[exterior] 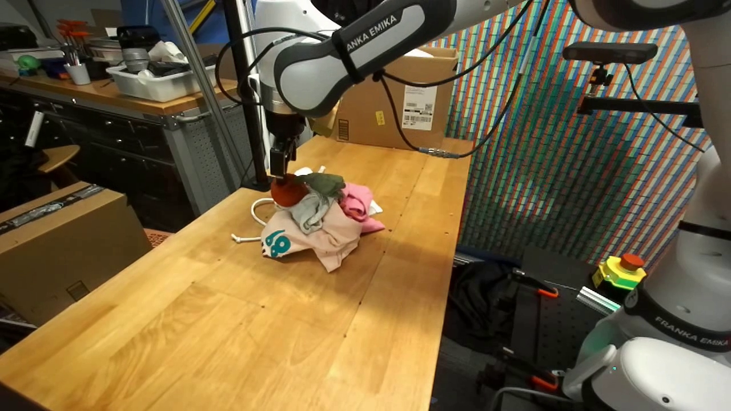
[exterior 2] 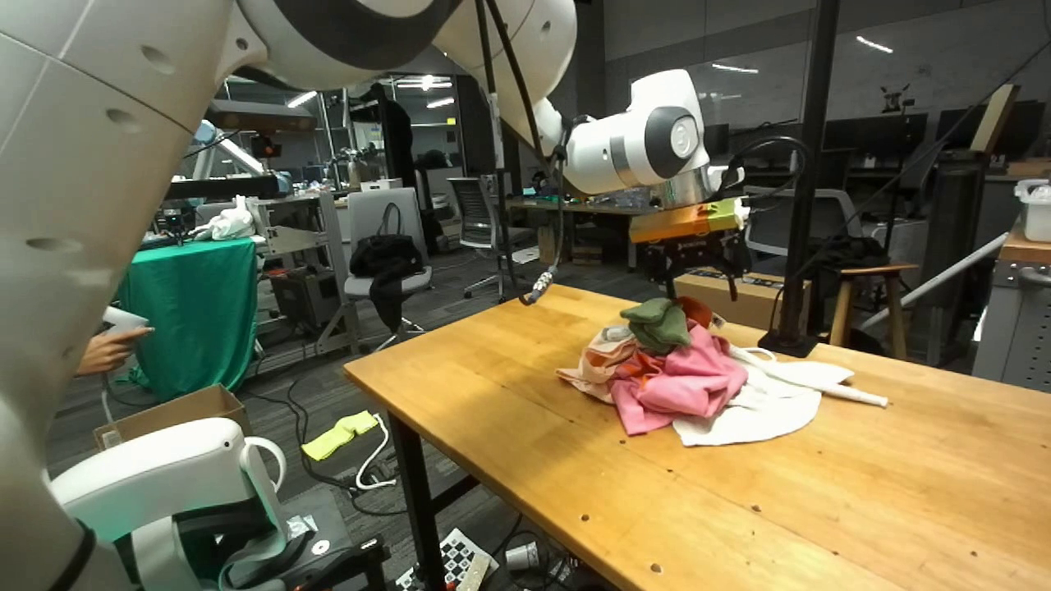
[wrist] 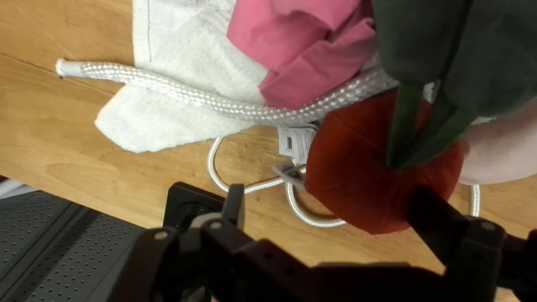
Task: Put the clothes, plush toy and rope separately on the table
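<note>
Honey-coloured planks topped the table [exterior: 245, 325], where a box [exterior: 394, 108] stood at the far end in an exterior view. A striped backdrop [exterior: 531, 188] hung to the right, and a cluttered bench [exterior: 97, 94] ran to the left. Near the table's left edge, the task's things lay piled together: the pink cloth [exterior 2: 690, 377], the white cloth [wrist: 197, 46], the peach cloth [exterior: 331, 242] with teal marks, the toy [wrist: 356, 188] and the rope [wrist: 188, 94]. The pink cloth covered part of the white cloth, and the toy's green leaves lay on top, its red body at the left. In the wrist view the rope crossed the white cloth, its end reaching past it, and a thin cord [wrist: 264, 185] looped on the table just beside the toy. Above the toy hung the gripper [wrist: 329, 201], pointing down, its fingers wide apart. In the wrist view one finger overlapped the toy's red body, though contact could not be told; the other stood well apart.
</note>
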